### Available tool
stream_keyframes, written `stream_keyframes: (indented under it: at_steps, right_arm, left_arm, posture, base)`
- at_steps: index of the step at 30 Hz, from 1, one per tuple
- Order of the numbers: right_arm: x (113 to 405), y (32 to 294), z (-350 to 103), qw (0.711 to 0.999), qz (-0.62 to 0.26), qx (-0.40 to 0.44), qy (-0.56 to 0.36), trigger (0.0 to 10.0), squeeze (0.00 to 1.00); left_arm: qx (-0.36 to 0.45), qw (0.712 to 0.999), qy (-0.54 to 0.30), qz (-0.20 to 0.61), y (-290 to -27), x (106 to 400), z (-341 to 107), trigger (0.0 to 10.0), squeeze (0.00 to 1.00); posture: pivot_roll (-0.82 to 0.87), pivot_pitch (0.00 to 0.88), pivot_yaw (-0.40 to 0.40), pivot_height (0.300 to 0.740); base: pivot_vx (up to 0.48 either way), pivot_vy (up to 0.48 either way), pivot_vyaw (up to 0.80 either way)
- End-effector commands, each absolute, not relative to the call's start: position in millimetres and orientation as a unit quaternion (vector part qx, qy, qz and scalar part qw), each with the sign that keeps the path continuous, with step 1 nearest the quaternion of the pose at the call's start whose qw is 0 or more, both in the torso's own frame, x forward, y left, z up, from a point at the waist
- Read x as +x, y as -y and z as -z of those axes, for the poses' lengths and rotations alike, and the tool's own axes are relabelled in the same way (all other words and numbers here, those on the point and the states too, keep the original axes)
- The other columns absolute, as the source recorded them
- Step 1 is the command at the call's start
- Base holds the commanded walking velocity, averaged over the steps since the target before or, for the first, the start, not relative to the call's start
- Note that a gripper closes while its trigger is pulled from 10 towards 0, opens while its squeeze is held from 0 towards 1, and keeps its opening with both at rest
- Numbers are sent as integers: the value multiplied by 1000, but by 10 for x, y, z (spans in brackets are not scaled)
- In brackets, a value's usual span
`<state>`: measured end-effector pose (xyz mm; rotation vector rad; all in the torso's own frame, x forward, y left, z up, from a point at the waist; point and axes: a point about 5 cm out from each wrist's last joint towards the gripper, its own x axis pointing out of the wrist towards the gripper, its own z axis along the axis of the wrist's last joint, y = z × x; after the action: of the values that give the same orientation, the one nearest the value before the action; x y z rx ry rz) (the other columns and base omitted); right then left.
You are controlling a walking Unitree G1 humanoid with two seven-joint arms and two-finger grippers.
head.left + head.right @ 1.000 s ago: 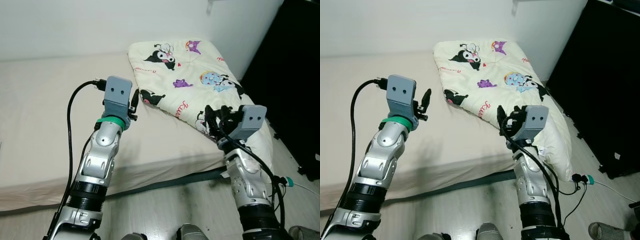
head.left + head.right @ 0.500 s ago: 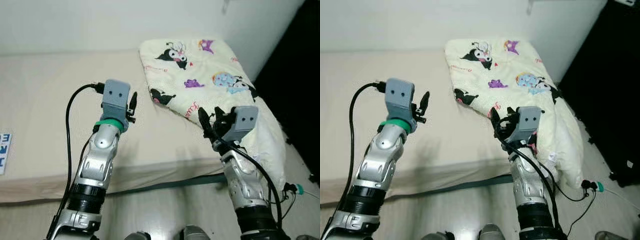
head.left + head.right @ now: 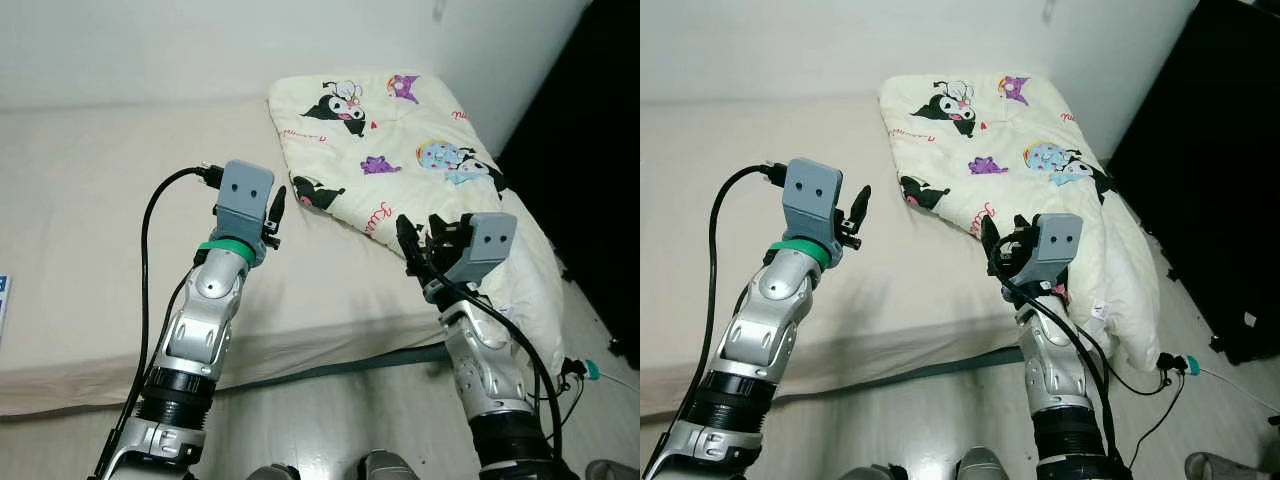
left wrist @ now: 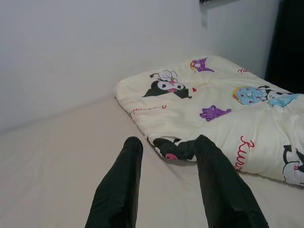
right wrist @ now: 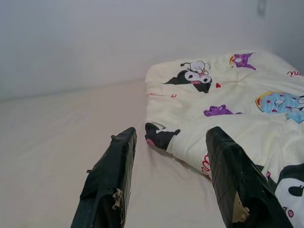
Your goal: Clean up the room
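I hold my left gripper and right gripper open and empty before the quilt at the frame's upper right, probably about to grasp its near edge.

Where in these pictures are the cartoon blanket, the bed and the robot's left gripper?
cartoon blanket (image 3: 400, 130), left eye view, its cream top face.
bed (image 3: 90, 210), left eye view, bare beige sheet.
left gripper (image 4: 166, 183), left wrist view, midway between its open black fingertips.

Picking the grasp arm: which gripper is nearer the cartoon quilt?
Right. The right gripper hovers at the cartoon quilt's front edge, partly over it; the left gripper hangs over the bare mattress, just short of its near corner.
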<state>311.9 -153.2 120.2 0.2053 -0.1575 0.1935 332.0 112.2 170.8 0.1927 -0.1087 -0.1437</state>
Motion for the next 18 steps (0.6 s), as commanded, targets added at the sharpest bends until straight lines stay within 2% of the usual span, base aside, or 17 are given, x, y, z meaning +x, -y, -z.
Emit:
stream_keyframes:
  at_steps: [1, 18]
  right_arm:
    - [3105, 1572, -1184, 988, -92, 99, 74, 10000, 0]
    - [3104, 1597, -1180, 989, -85, 100, 72, 10000, 0]
  left_arm:
    - [100, 991, 47, 74, -1104, 3302, -1653, 10000, 0]
    - [103, 992, 41, 64, -1133, 3326, -1646, 10000, 0]
  posture:
    - [-83, 0, 15, 740]
    - [-86, 0, 22, 740]
  base:
    - [0, -330, 0]
    - [0, -348, 0]
